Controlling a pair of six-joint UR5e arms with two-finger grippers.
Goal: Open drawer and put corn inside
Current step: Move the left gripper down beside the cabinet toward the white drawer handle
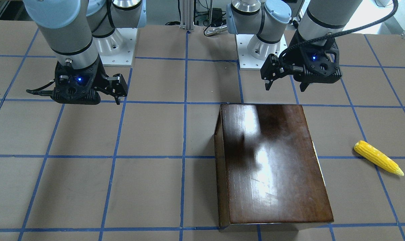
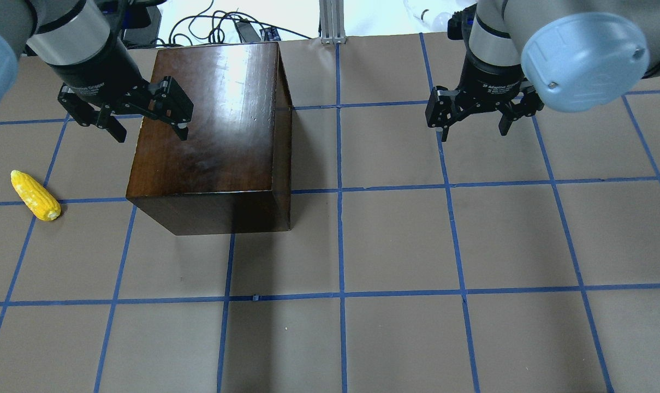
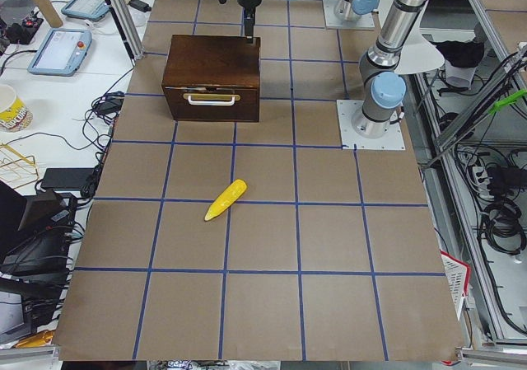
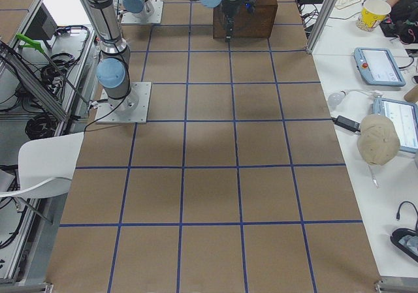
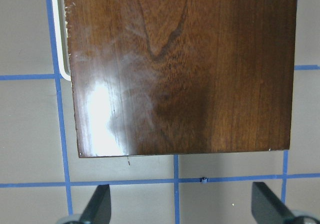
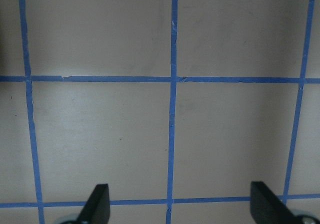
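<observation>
The glossy dark-brown wooden box point(image 2: 215, 125) stands on the table's left half. Its drawer is shut. The drawer's front panel with a white handle point(image 3: 210, 100) faces the robot's left; the handle also shows in the left wrist view point(image 5: 60, 44). The yellow corn point(image 2: 35, 195) lies on the table left of the box, apart from it, and also shows in the front-facing view point(image 1: 378, 158). My left gripper point(image 2: 150, 131) is open and empty, hovering over the box's top near its robot-side edge. My right gripper point(image 2: 473, 131) is open and empty above bare table point(image 6: 181, 206).
The table point(image 2: 395, 245) is brown paper with a blue tape grid. The arm bases point(image 1: 259, 50) stand at the robot's side. Monitors, cables and a cup lie on side benches beyond the table's ends point(image 3: 66, 49).
</observation>
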